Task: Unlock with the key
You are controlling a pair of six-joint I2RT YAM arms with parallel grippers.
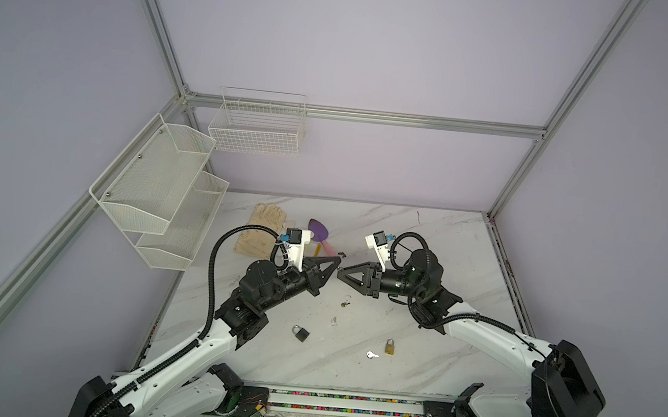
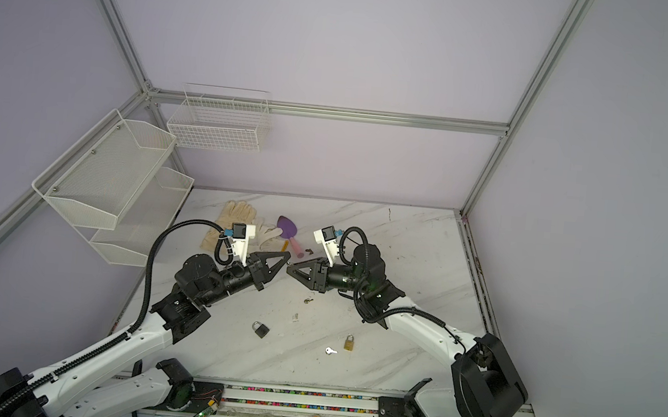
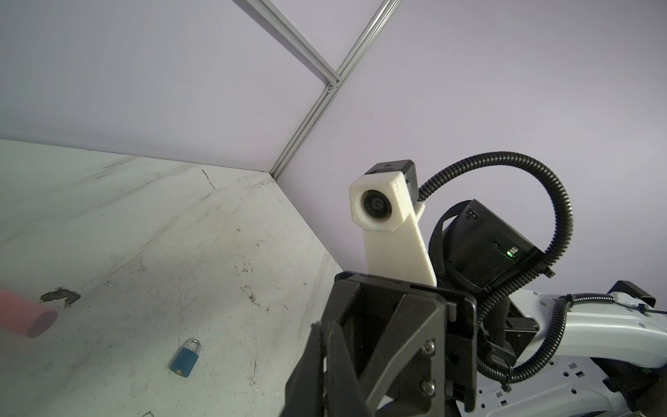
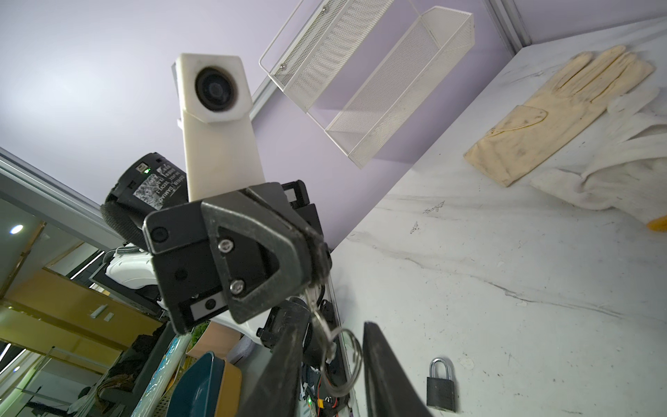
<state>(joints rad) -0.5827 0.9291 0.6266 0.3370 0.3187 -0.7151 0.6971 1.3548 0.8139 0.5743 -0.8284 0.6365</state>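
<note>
**Left gripper holds the key; right gripper stands open around the key ring**

The left gripper (image 4: 319, 252) is fully closed. Its tips pinch the key (image 4: 313, 293), which hangs down from them, and a key ring (image 4: 343, 361) dangles from the key. The right gripper (image 4: 332, 319) is partly open. Its two fingers stand apart on either side of the key ring, and the views do not show them touching the ring or the key. In both top views the two grippers meet tip to tip, raised above the middle of the worktop (image 1: 443, 270).

Padlock positions:

- The black padlock (image 1: 301, 334) lies flat on the worktop towards the front, beside the left arm and well apart from the grippers. In the right wrist view its shackle is seated in the body.
- The brass padlock (image 1: 390, 346) lies flat towards the front, to the right of the black padlock. A loose silver key (image 1: 371, 355) lies just beside it, on the side facing the black padlock.
- The blue padlock (image 3: 185, 357) appears in the left wrist view only, lying flat on the worktop with its shackle seated.

At the far side of the worktop lie a tan glove (image 1: 261, 231), a white glove (image 4: 620, 162) overlapping it, and a purple trowel (image 1: 319, 229) with a pink handle (image 3: 25, 314). A white mesh shelf (image 1: 158, 188) hangs on the left wall. A white wire basket (image 1: 258, 127) hangs on the back wall.
</note>
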